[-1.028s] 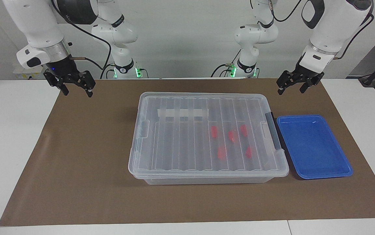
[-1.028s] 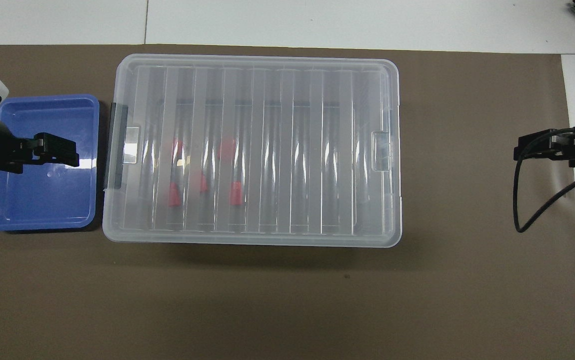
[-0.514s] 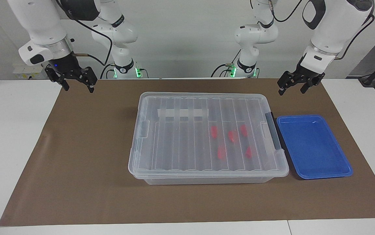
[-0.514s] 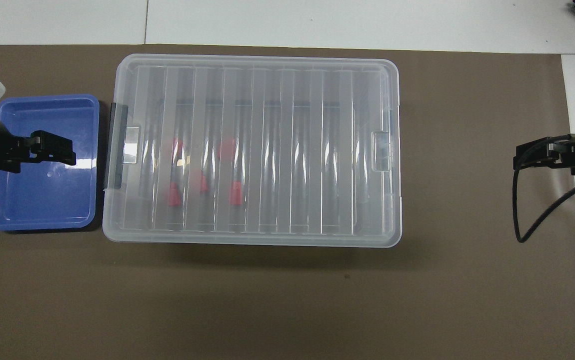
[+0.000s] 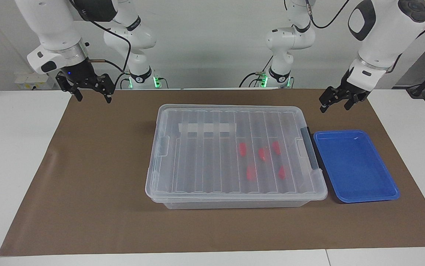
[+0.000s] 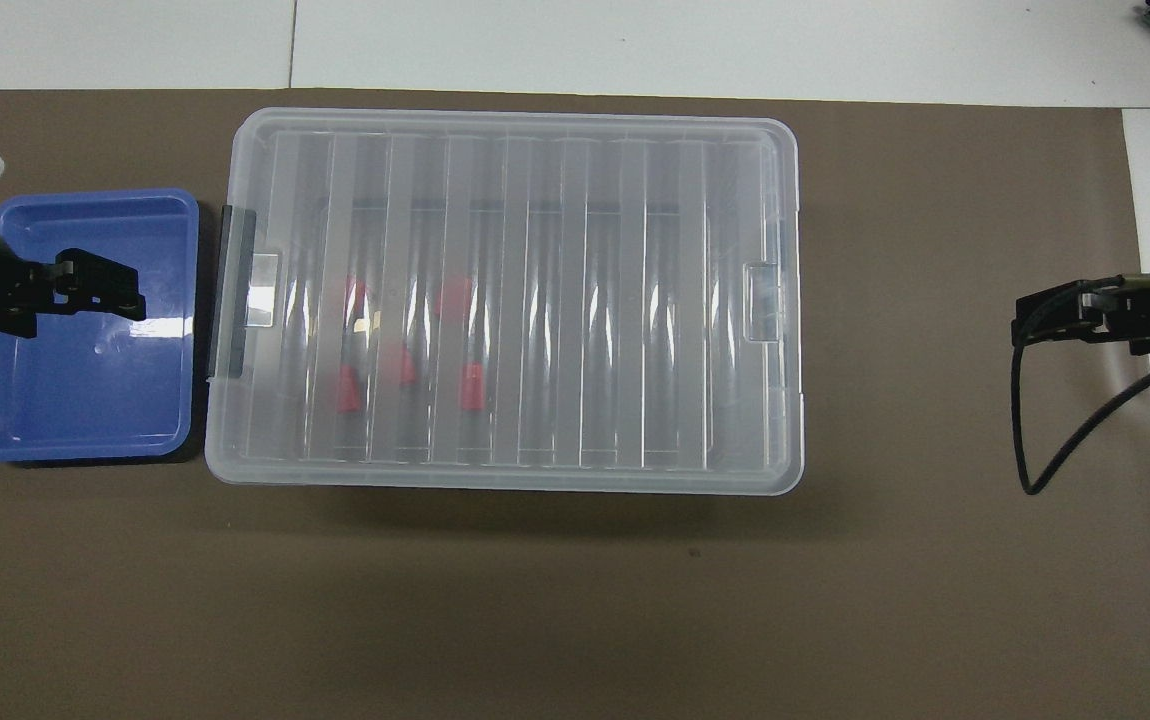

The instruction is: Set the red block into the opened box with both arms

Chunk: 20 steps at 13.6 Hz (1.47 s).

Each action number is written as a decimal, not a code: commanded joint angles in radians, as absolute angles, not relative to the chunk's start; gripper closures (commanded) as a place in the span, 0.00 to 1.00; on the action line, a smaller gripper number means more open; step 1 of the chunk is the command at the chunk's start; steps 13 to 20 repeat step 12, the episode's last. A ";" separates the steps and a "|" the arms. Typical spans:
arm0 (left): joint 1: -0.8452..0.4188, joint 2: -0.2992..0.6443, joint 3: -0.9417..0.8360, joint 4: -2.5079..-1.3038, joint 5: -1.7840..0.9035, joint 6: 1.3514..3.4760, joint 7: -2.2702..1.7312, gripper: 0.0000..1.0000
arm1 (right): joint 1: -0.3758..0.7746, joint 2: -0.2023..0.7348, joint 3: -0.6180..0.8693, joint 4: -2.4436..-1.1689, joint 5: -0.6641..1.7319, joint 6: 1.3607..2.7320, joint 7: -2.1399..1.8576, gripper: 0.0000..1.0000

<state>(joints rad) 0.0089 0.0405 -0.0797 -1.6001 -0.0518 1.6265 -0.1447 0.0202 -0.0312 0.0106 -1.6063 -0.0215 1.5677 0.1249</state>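
Note:
The clear box [image 5: 197, 166] [image 6: 635, 300] stands in the middle of the brown mat with its ribbed lid on. Through the lid I see several red blocks [image 5: 250, 172] [image 6: 472, 388] lying inside, toward the left arm's end. My left gripper [image 5: 334, 107] [image 6: 135, 300] hangs open and empty in the air at that end, and from overhead it lies over the blue tray. At the right arm's end of the mat my right gripper [image 5: 93, 98] [image 6: 1020, 325] hangs open and empty, well apart from the box.
An empty shallow blue tray [image 5: 356, 166] [image 6: 85, 420] sits beside the box's black latch [image 5: 310, 151] at the left arm's end. The brown mat [image 5: 98, 177] covers most of the white table.
The right gripper has drifted a little toward the box and risen slightly. The left gripper has shifted slightly toward its own end of the table. The box and blocks have not moved.

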 commanded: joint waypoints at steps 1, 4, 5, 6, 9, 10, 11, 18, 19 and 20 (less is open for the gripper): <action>0.015 0.106 -0.087 -1.491 -0.048 1.556 -0.137 0.00 | 0.015 -0.038 0.015 -1.606 -0.006 1.549 0.130 0.00; 0.014 0.097 -0.089 -1.497 -0.048 1.568 -0.140 0.00 | 0.015 -0.040 0.015 -1.608 -0.006 1.549 0.130 0.00; 0.014 0.094 -0.089 -1.505 -0.048 1.571 -0.141 0.00 | 0.015 -0.041 0.015 -1.608 -0.006 1.551 0.132 0.00; 0.017 0.091 -0.089 -1.509 -0.048 1.569 -0.141 0.00 | 0.015 -0.041 0.015 -1.608 -0.006 1.551 0.132 0.00; 0.011 0.065 -0.092 -1.531 -0.049 1.571 -0.144 0.00 | 0.015 -0.043 0.015 -1.609 0.008 1.552 0.137 0.00; 0.006 0.058 -0.094 -1.534 -0.049 1.569 -0.144 0.00 | 0.015 -0.041 0.015 -1.609 0.008 1.552 0.137 0.00; 0.006 0.057 -0.094 -1.534 -0.049 1.569 -0.144 0.00 | 0.015 -0.041 0.015 -1.609 0.008 1.554 0.137 0.00; 0.009 0.055 -0.092 -1.534 -0.049 1.569 -0.146 0.00 | 0.015 -0.043 0.015 -1.609 0.008 1.554 0.138 0.00; 0.009 0.055 -0.092 -1.534 -0.049 1.569 -0.146 0.00 | 0.015 -0.043 0.015 -1.609 0.008 1.554 0.138 0.00; 0.009 0.055 -0.092 -1.534 -0.049 1.569 -0.146 0.00 | 0.015 -0.043 0.015 -1.609 0.008 1.554 0.138 0.00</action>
